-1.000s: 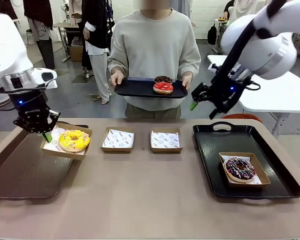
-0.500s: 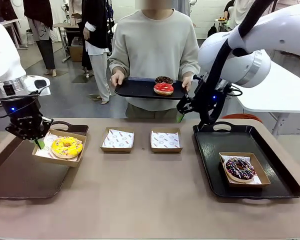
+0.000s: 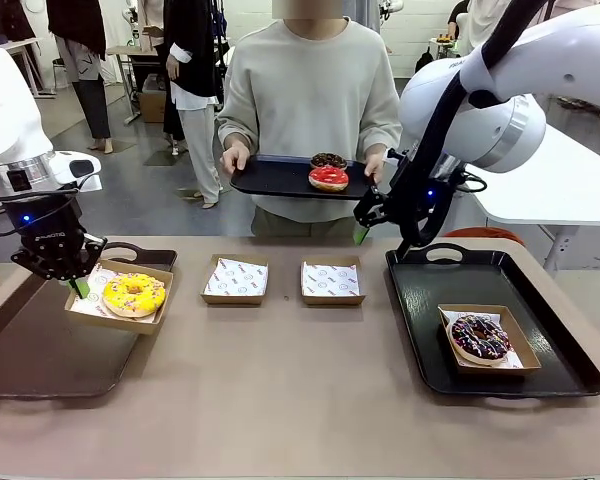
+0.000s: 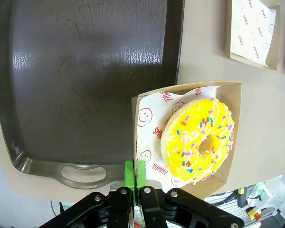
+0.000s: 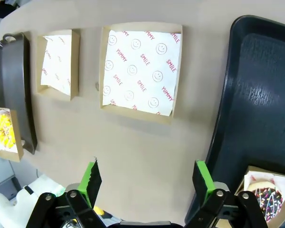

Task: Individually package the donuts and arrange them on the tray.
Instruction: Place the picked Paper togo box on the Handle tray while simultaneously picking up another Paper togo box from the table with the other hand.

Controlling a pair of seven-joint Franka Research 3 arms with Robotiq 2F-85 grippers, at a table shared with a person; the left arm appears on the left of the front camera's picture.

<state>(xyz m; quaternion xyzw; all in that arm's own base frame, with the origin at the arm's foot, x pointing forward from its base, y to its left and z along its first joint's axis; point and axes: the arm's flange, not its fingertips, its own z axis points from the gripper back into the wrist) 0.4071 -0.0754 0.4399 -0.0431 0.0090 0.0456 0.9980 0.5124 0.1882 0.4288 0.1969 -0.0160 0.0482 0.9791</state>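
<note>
Sitting nearest on the right tray (image 3: 420,330), the purple-brown donut (image 3: 480,337) with light sprinkles lies in a paper-lined cardboard box (image 3: 528,350), slightly to the near side of the tray's middle. Across the bench (image 3: 280,400), the left tray (image 3: 40,350) lies dark and bare. At its far right corner the left hand (image 3: 80,287) is clenched on the paper-lined edge of a second box (image 3: 120,322), its green pads pinched together on the rim. The yellow donut (image 3: 133,295) with coloured sprinkles sits inside. This box overlaps the tray's rim and is slightly tilted; whether it touches the tray cannot be told.

Farther back, two empty boxes (image 3: 236,278) (image 3: 332,281), lined with printed paper, stand side by side at mid-bench between the trays. Above the far left corner of the right tray, the right hand (image 3: 363,228) hangs in the air, released, its fingers spread wide and grasping nothing.

Beyond the bench a person (image 3: 310,90) grips a third tray (image 3: 275,175) at both ends. On it rests the red donut (image 3: 328,177), with the chocolate donut (image 3: 328,160) just behind it.
</note>
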